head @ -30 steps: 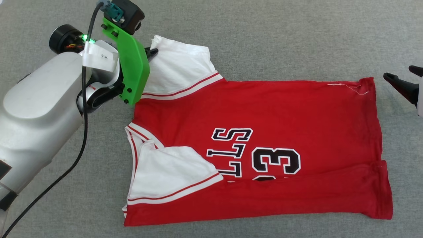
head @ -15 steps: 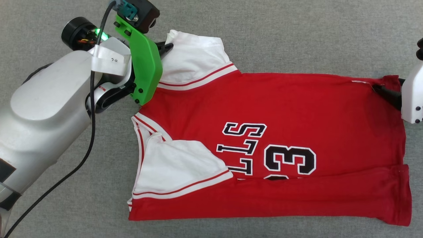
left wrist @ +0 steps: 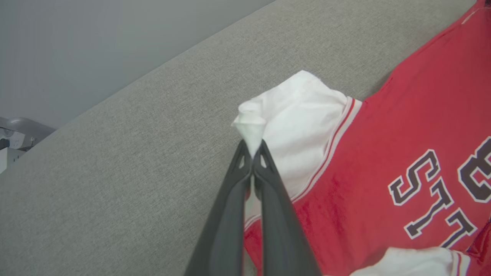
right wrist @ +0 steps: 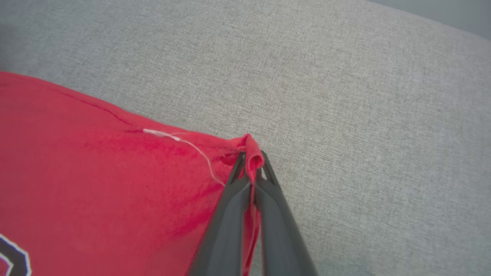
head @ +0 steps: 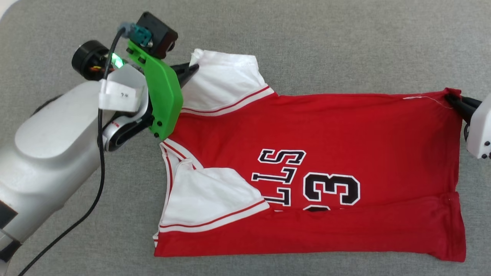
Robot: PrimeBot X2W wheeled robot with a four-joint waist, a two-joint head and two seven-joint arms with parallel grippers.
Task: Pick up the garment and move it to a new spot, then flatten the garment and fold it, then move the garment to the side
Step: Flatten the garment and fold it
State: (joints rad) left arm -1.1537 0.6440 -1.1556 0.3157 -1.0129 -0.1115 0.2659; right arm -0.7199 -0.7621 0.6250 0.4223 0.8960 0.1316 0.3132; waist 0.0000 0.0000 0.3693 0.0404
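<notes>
Pinching white sleeve tip [left wrist: 249,122] of garment [head: 345,126], left tool [left wrist: 253,147]; right tool [right wrist: 252,159] clamped on red hem corner [right wrist: 251,147]

Grey woven cloth surface [head: 345,46], plain pale wall [left wrist: 96,46] beyond its edge, indistinct grey-white object [left wrist: 19,130] alongside

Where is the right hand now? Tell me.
Head view, far right edge: the right hand is shut on the top-right hem corner of the shirt, opposite the left hand pinching the white sleeve.
</notes>
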